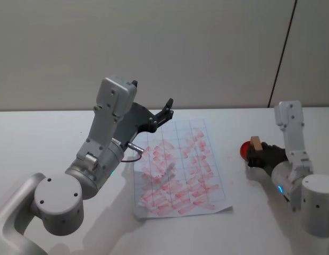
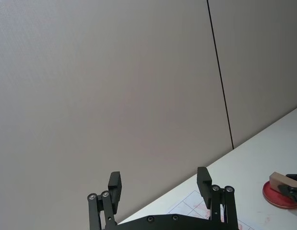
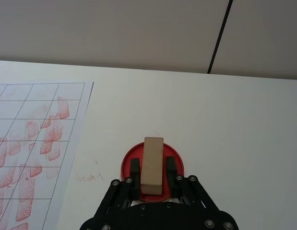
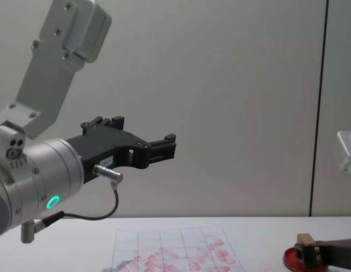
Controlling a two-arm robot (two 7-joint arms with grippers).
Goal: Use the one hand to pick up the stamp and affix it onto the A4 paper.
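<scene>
While over ink pad (image 3: pixel 127 164), stamp (image 3: pixel 152 163) between right end effector's closing fingers; left end effector (image 2: pixel 159 178) wide

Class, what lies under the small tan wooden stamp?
A flat round red ink pad; the small tan wooden stamp, between the right gripper's closing fingers, covers its centre. Left gripper hangs open, raised.

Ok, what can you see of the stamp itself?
The stamp is a small, tan, wood-looking rectangular block with plain faces. It sits over the round red ink pad, to the right of the A4 paper. The fingers of the right gripper are closing on it, one on each long side. Its underside is hidden.
</scene>
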